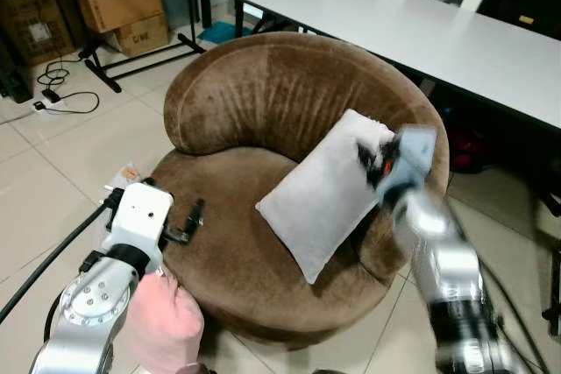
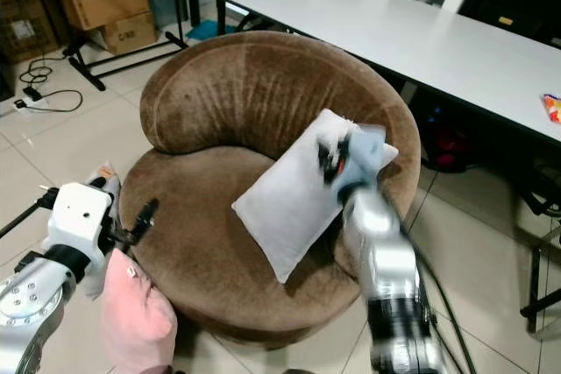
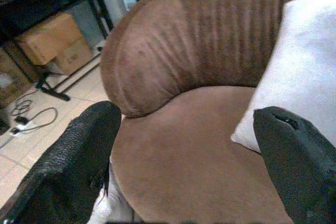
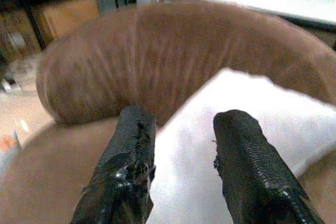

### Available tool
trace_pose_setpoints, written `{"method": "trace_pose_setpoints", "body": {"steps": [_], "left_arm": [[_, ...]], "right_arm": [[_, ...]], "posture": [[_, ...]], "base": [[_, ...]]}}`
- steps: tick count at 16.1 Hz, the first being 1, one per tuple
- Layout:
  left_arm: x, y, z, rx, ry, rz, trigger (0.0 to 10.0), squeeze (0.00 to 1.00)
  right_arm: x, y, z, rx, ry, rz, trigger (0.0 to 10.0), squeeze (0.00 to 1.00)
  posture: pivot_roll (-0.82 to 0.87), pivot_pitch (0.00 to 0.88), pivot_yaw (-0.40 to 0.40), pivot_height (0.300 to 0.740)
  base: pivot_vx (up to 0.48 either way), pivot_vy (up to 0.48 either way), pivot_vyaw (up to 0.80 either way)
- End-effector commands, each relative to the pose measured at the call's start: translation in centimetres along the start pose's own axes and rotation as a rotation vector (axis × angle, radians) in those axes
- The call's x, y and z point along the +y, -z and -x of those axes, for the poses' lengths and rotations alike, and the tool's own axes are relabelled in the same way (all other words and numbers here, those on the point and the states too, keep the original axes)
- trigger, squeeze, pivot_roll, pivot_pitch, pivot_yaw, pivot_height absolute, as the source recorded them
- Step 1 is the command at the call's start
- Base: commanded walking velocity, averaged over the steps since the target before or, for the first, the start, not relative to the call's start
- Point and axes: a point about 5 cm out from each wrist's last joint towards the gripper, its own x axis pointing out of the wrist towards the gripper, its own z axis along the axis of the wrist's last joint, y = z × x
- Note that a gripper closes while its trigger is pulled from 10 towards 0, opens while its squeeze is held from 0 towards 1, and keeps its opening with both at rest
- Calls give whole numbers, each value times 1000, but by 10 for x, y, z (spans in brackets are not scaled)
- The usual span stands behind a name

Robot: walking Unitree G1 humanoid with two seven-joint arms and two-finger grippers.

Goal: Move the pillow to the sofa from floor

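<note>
A light grey pillow point(image 1: 326, 199) lies on the seat of the round brown sofa point(image 1: 263, 85), leaning against its right arm. My right gripper point(image 1: 372, 164) is blurred, at the pillow's upper right corner. In the right wrist view this gripper point(image 4: 185, 119) is open over the pillow point(image 4: 236, 98), with nothing between its fingers. My left gripper point(image 1: 187, 223) is open at the sofa's left front edge, apart from the pillow. In the left wrist view its fingers point(image 3: 68, 166) frame the seat, with the pillow point(image 3: 304, 72) to one side.
A long white table point(image 1: 421, 24) stands close behind the sofa on the right. Cardboard boxes point(image 1: 123, 6) and a black rack are at the back left, with cables point(image 1: 61, 98) on the tiled floor. A pink soft thing point(image 1: 162, 321) sits under my left arm.
</note>
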Motion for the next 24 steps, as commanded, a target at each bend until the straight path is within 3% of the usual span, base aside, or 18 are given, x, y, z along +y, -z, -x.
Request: {"method": "trace_pose_setpoints", "body": {"steps": [1,8,15,24], "left_arm": [[0,0,-1,-10,-28,-5,10000,0],[5,3,3,-30,-78,2,10000,0],[8,6,4,-27,-117,27,10000,0],[5,5,0,-37,-113,48,10000,0]], "right_arm": [[4,-4,7,0,14,44,10000,0],[4,-7,13,1,-18,145,10000,0],[2,-7,9,43,-14,160,10000,0],[5,-7,10,70,-12,118,10000,0]], "posture": [[-58,0,-82,740],[-43,0,-99,740],[-44,0,-108,740],[-64,0,-104,740]], "base": [[-251,0,0],[-246,0,0],[0,0,0],[0,395,0]]}}
